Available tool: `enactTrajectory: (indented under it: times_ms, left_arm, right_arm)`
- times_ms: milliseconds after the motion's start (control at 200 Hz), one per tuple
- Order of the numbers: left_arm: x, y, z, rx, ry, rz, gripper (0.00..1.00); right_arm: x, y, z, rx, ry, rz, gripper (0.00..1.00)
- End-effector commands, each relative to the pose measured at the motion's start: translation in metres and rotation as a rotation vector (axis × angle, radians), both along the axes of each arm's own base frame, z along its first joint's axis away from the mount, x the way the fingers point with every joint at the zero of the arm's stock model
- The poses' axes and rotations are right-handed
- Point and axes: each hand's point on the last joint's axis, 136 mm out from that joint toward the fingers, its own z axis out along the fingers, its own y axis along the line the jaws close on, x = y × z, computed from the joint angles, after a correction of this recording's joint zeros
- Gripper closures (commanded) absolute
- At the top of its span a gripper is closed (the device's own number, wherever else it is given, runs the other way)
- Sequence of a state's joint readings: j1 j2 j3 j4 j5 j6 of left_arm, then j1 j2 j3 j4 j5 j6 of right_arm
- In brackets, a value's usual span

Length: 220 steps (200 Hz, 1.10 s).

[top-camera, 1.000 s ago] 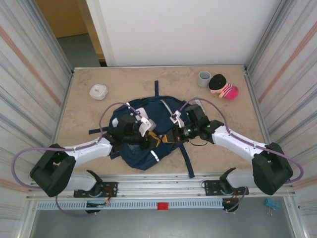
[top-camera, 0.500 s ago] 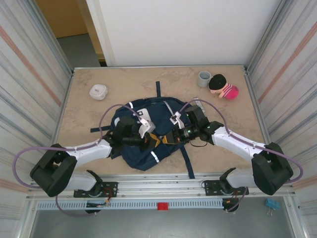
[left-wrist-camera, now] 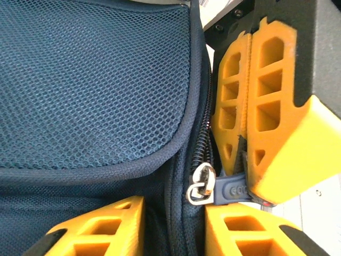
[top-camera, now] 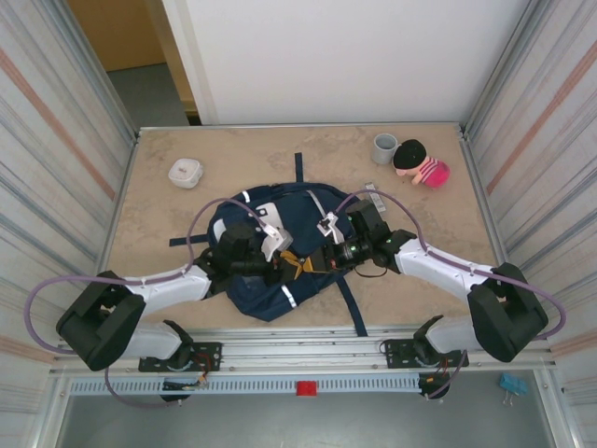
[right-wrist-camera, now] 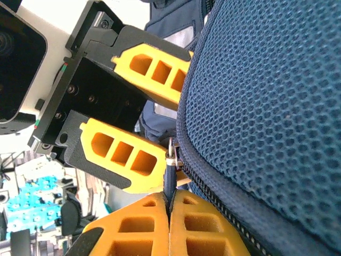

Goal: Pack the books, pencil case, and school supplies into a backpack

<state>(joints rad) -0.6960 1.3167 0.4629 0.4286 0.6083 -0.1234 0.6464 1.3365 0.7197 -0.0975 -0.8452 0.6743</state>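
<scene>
At backpack (top-camera: 270, 297) zipper (left-wrist-camera: 199, 143), right end effector (right-wrist-camera: 169, 209) pinching pull tab (left-wrist-camera: 232, 190), lettering illegible

My overhead camera hangs high above and behind the arm bases at six o'clock, tilted down toward twelve, far enough back to take in the whole table (top-camera: 149, 201) with the backpack (top-camera: 266, 301) at its middle; the left wrist camera faces roughly three o'clock, pressed close against the backpack's mesh, with the right gripper (left-wrist-camera: 242, 160) just ahead; the right wrist camera faces nine, equally close, meeting the left gripper (right-wrist-camera: 170, 128); both wrist views share the zipper pull (left-wrist-camera: 229, 189).
</scene>
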Motion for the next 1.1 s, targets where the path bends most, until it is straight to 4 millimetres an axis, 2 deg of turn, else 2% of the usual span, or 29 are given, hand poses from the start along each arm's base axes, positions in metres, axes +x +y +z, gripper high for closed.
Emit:
enactTrajectory:
  times_ms: [0,55,150,200,346,446,757,972,1097]
  left_arm:
    - [0.013,-0.006,0.028,-0.079,-0.128,0.028,0.60]
    - [0.017,-0.006,0.029,-0.084,-0.140,0.045,0.53]
    - [0.022,-0.006,0.029,-0.085,-0.164,0.063,0.53]
    - [0.023,-0.007,0.031,-0.089,-0.176,0.060,0.59]
    - [0.016,-0.012,0.037,-0.119,-0.186,0.006,0.86]
    - [0.008,-0.014,0.042,-0.133,-0.181,-0.036,0.93]
    - [-0.011,-0.014,0.051,-0.132,-0.174,-0.101,0.94]
    - [-0.015,-0.015,0.055,-0.138,-0.161,-0.117,0.94]
    - [-0.017,-0.016,0.060,-0.155,-0.157,-0.120,0.94]
  right_arm:
    - [-0.014,0.005,0.015,0.081,0.027,0.067,0.97]
    - [-0.016,0.005,0.016,0.083,0.034,0.069,0.97]
    - [-0.017,0.005,0.017,0.089,0.037,0.070,0.96]
    - [-0.018,0.004,0.017,0.087,0.038,0.069,0.96]
    - [-0.014,0.000,0.010,0.057,0.038,0.048,0.95]
    - [-0.011,-0.004,0.003,-0.001,0.015,0.034,0.91]
    - [-0.001,-0.005,-0.004,-0.099,-0.049,0.019,0.71]
    - [0.005,-0.003,-0.006,-0.198,-0.128,0.029,0.65]
    - [0.008,-0.012,-0.011,-0.322,-0.217,0.038,0.62]
